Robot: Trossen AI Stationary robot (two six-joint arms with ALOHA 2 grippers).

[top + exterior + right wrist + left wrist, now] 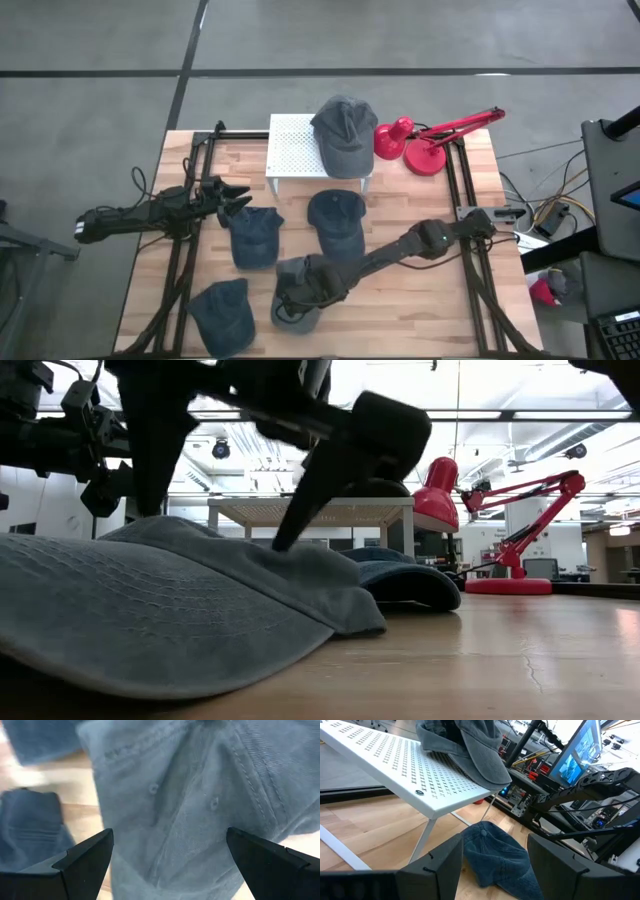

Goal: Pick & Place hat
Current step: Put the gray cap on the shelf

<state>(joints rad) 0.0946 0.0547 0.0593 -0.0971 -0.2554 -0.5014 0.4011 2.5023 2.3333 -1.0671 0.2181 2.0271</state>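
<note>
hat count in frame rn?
5. Grey hat on the white rack; blue hat in front of the rack; blue hat mid-left; blue hat near-left; grey hat under the right gripper. None appear hidden.

- A robotics lab or test workshop, by the look of it.
- The wooden surface [420,320] sits on bare grey concrete floor [90,40] marked with dark lines.
- Right edge of the high view: loose cables [560,195] and equipment.
- Low view, upper part: long strip ceiling lights [520,415], open-plan hall.
- Left wrist view, upper right: a lit monitor [577,752].
</note>
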